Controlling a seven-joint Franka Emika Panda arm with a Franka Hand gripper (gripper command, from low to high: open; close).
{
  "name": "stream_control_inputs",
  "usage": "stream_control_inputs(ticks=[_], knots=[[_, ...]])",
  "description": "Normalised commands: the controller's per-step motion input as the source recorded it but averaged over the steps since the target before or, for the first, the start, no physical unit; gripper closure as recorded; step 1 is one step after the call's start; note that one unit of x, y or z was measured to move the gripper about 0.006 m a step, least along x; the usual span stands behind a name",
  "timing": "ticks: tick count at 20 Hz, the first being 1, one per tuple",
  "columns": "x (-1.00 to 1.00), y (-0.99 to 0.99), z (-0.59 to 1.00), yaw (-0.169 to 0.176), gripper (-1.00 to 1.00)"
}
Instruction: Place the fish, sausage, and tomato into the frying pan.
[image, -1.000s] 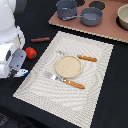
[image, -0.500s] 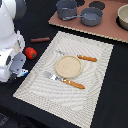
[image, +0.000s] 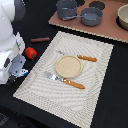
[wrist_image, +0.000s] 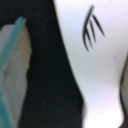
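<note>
I see a white fish (wrist_image: 97, 60) up close, with dark fin lines. Beside it lies black surface (wrist_image: 50, 75) and a blurred teal-edged finger (wrist_image: 12, 65).

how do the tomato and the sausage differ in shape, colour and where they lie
The tomato is a small glossy ball; the sausage is a short thin rod lying flat. The tomato is bright red, the sausage a duller reddish-brown. The tomato sits nearer the robot arm, the sausage farther back toward the frying pan. Both rest on the black table off the placemat's edge, at the exterior view's left, and neither is in the pan yet.
</note>
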Motion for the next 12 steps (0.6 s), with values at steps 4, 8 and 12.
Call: stream_control_inputs(ticks=[4, 8, 12], knots=[[0.08, -0.20, -0.12, 0.008, 1.00], [0.07, -0.27, 0.62, -0.002, 1.00], [0.00, -0.02, 1.00, -0.012, 1.00]])
